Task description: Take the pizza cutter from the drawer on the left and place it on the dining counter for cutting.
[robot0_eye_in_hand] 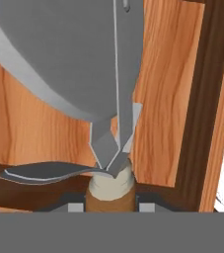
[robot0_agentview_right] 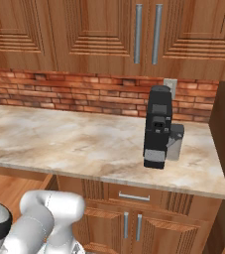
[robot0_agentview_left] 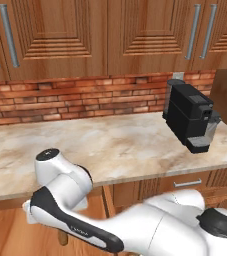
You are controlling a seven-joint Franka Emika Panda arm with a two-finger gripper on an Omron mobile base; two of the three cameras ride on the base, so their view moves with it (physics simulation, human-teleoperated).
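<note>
Hand view: pizza cutter (robot0_eye_in_hand: pixel 69 59) inside drawer (robot0_eye_in_hand: pixel 19 123); hand (robot0_eye_in_hand: pixel 110 205) apparently pinching its handle.

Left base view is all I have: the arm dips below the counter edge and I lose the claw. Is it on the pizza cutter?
Observer: Yes. In the hand view the claw straddles the brown handle of the pizza cutter, with its tips against both sides.
Operator: Is the cutter inside the drawer?
Observer: It is. The plain wood floor of the drawer lies behind the wheel blade, with a dark wall alongside.
Operator: Anything else close to the handle?
Observer: A thin grey curved strip sits beside it. I cannot tell what it is.
</note>
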